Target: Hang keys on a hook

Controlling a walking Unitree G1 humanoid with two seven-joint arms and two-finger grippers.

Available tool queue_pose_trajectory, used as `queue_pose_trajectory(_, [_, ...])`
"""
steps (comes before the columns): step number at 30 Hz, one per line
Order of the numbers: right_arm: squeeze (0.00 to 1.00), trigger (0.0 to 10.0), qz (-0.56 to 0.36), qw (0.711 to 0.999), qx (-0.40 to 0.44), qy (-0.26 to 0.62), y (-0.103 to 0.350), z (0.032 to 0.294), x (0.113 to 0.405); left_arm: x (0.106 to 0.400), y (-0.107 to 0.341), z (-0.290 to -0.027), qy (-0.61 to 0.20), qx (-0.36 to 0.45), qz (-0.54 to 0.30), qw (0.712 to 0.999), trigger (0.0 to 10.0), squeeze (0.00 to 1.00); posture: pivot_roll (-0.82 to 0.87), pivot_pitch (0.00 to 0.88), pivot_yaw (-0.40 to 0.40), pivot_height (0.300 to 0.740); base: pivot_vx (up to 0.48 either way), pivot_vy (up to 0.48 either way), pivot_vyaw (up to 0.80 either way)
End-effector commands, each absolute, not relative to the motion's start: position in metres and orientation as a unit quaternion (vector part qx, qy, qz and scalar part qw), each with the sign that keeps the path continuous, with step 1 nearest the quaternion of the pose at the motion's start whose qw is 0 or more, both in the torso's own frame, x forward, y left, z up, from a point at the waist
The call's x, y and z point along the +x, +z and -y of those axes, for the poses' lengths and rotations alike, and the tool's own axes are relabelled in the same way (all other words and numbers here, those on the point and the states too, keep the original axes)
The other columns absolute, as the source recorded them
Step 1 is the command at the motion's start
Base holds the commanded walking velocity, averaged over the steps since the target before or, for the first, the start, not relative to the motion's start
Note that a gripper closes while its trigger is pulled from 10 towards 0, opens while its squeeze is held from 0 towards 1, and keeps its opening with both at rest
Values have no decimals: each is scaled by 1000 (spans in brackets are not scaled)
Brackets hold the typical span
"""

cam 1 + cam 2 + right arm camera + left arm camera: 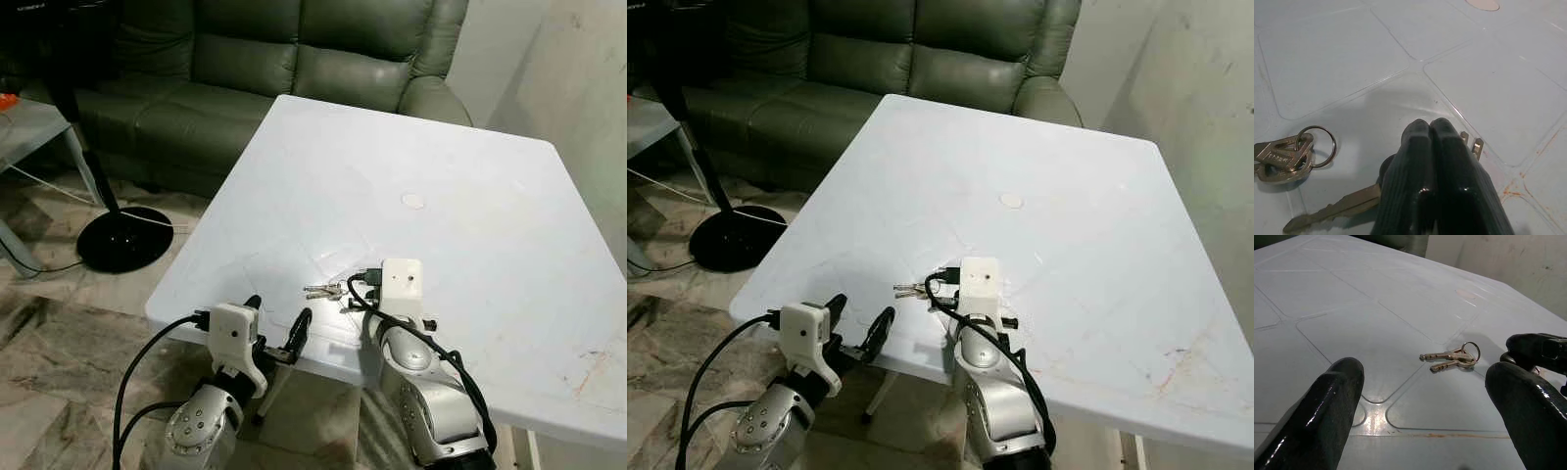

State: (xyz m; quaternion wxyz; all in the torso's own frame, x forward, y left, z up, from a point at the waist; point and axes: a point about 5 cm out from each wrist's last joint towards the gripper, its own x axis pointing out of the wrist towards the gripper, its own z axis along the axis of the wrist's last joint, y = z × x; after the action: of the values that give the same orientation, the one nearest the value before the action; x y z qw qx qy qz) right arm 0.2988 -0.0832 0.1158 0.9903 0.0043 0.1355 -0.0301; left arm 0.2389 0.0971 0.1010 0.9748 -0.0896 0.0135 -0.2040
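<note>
Here, right claw (1442,161) closed beside keys (1288,156).

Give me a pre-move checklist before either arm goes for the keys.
1. Keys lie flat on the table, ring free to one side: ok.
2. Right gripper ready to take the ring: not ok. Its jaws are shut and the ring lies beside them, not between them.
3. Single key reaching under the right jaws is gripped: cannot tell.
4. Left gripper at the table's near edge, jaws open and facing the keys: ok.
5. Table around the keys is bare: ok.
6. Hook position known: cannot tell.
</note>
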Motion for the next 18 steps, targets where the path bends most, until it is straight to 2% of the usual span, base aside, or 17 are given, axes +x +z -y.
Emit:
queue_pose_trajectory(1, [0,0,-173,984,19,-38,101,80,292,239,101,-94,-207,-91,-17,974,10000,0,59,128,-92,740,0,0,0])
queue_pose_trajectory(10, [0,0,-157,985,52,-41,107,82,295,240,101,-93,-206,-92,-17,974,10000,0,58,129,-91,740,0,0,0])
queue_pose_trajectory(13, [0,0,-126,987,89,-41,116,85,299,241,101,-93,-206,-93,-17,974,10000,0,58,129,-91,740,0,0,0])
queue_pose_trajectory(14, [0,0,-97,984,147,-24,126,88,301,242,102,-92,-205,-95,-16,974,10000,0,52,129,-88,740,0,0,0])
queue_pose_trajectory(18, [0,0,-41,981,190,26,138,89,300,244,103,-92,-202,-98,-14,974,10000,0,50,125,-86,740,0,0,0])
